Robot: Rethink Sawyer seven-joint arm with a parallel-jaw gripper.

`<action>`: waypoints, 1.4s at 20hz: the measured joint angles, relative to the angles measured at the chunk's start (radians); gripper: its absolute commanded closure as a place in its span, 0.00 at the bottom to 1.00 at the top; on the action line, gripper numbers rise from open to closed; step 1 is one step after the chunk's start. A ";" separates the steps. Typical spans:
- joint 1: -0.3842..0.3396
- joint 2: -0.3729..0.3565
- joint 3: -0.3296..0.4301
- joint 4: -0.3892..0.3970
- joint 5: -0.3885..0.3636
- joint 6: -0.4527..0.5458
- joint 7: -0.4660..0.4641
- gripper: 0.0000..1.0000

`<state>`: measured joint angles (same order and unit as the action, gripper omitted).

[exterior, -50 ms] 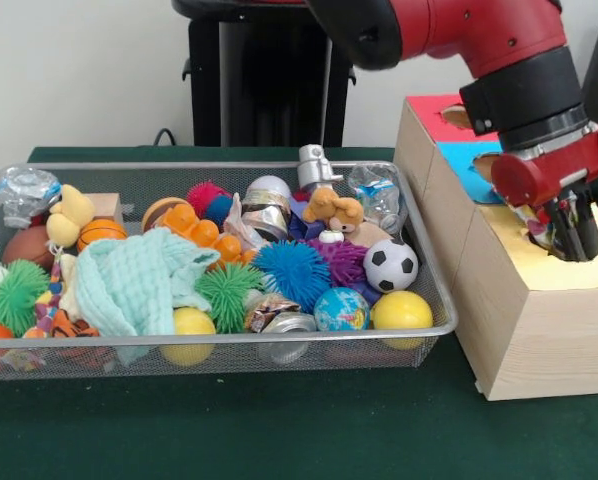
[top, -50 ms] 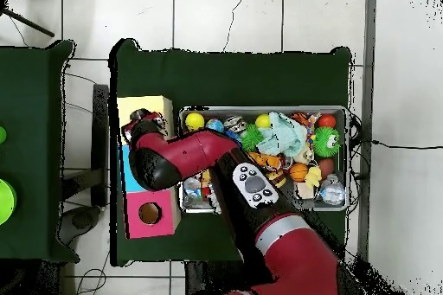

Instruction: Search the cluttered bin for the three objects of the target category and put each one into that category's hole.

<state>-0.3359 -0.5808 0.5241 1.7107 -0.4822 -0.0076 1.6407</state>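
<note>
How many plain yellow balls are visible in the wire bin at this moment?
2. One yellow ball sits at the bin's front right corner beside the globe ball; the other lies at the front rim under the green cloth. Clutter may hide more.

Wire-mesh metal bin (exterior, -50 ms: 434,290) – matt wooden box (exterior, -50 ms: 539,340).

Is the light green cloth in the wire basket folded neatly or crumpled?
Crumpled. The light green cloth lies bunched in uneven folds over the toys at the left of the wire basket.
</note>
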 measured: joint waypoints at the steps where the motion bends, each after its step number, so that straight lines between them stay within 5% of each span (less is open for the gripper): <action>1: 0.003 -0.006 0.000 0.000 0.005 -0.002 0.000 0.00; 3: 0.013 -0.012 -0.001 0.000 0.012 -0.010 0.000 0.00; 4: 0.026 -0.019 -0.001 0.000 0.020 -0.024 0.000 1.00; 18: 0.132 -0.048 -0.092 0.000 0.057 -0.138 0.001 1.00; 28: 0.137 -0.055 -0.131 0.000 0.060 -0.145 0.001 1.00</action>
<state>-0.1994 -0.6354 0.3929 1.7109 -0.4225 -0.1526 1.6413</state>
